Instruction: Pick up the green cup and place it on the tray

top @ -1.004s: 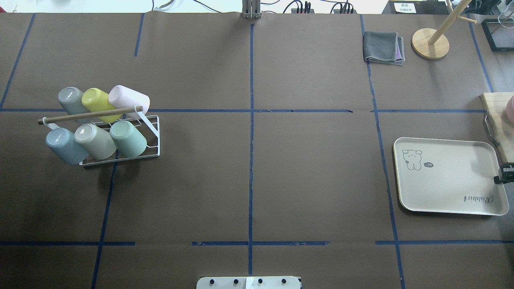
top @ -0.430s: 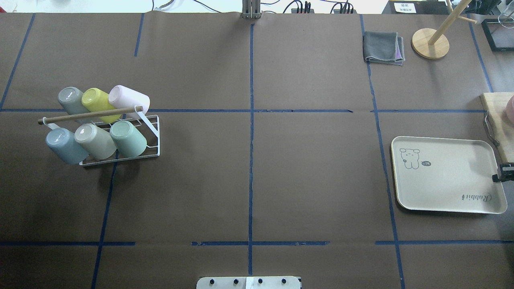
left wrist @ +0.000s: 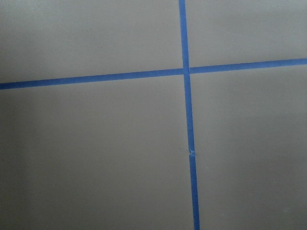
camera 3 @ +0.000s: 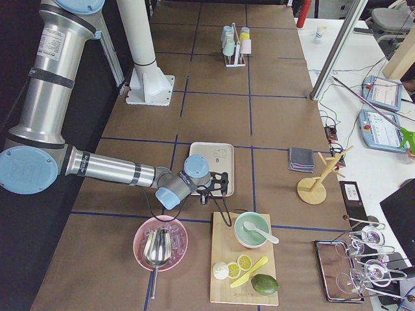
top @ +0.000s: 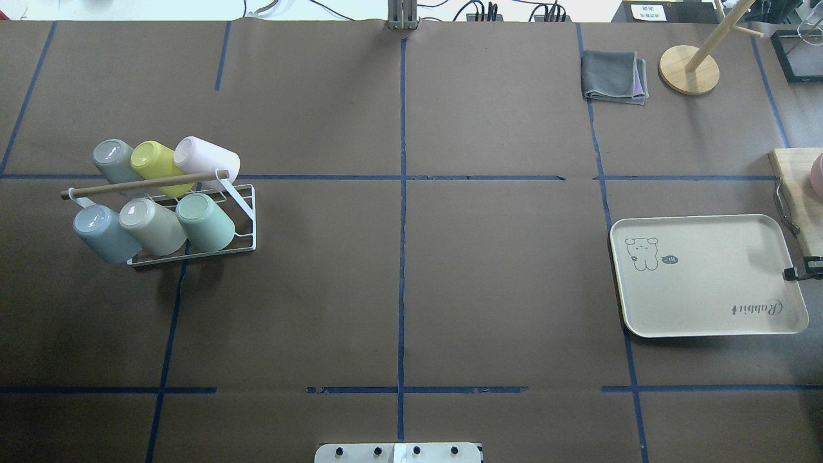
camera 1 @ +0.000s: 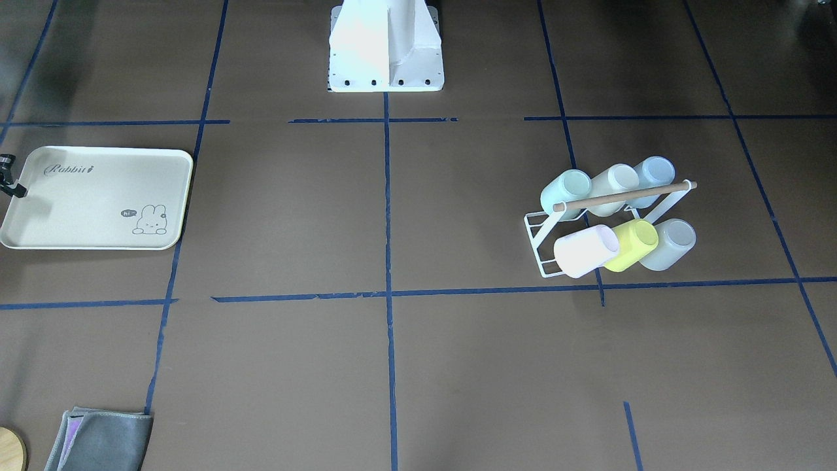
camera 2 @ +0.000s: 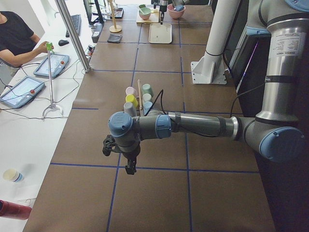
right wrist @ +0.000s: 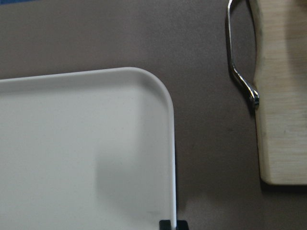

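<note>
One tapered green cup [top: 206, 222], rimmed tray [top: 707, 289]

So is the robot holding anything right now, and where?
The right gripper seems to pinch the tray by its short-side rim; the left gripper looks empty.
</note>
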### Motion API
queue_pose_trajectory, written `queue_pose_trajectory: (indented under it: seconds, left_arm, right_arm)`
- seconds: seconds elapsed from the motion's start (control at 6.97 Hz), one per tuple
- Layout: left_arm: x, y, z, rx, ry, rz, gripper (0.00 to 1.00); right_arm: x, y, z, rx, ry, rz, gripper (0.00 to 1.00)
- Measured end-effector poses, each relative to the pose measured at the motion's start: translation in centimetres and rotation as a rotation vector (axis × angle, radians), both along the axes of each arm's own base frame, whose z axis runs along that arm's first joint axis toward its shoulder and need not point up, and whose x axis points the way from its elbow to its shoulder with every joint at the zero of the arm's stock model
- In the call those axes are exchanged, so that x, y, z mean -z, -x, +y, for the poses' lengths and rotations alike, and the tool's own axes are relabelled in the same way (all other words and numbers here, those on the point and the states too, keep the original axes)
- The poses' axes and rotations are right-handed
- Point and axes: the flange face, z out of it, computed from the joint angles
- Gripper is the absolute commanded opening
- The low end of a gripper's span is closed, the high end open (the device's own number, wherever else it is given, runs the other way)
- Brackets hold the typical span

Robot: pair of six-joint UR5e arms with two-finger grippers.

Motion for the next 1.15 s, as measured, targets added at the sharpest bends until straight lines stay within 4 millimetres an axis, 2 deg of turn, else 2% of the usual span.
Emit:
queue_pose_trajectory:
  seconds: [0.29, 0.57, 0.72, 0.86, 1.0, 1.15]
  left_arm:
    - [0.0, 0.0, 0.0, 0.0, 0.0, 0.0, 1.0]
    - [0.0, 0.0, 0.0, 0.0, 0.0, 0.0, 1.0]
    - [0.0, 0.0, 0.0, 0.0, 0.0, 0.0, 1.0]
    - [0.0, 0.0, 0.0, 0.0, 0.0, 0.0, 1.0]
    - [0.0, 0.0, 0.0, 0.0, 0.0, 0.0, 1.0]
    - [0.1, 0.0, -0.1, 0.0, -0.001, 0.0, 1.0]
  right_arm:
    - [1.6, -2.4, -0.6, -0.037, -0.008, -0.053, 0.0]
    - [4.3, -4.3, -1.3, -0.052, -0.027, -0.13, 0.0]
    - [5.9, -4.7, -1.5, -0.046, -0.041, -0.161, 0.0]
    - [7.7, -4.5, -2.3, -0.046, -0.056, -0.186, 0.0]
    - [10.3, -3.7, -4.4, -0.066, -0.047, -0.218, 0.0]
    - [13.2, -2.0, -6.6, -0.085, -0.021, -0.253, 0.0]
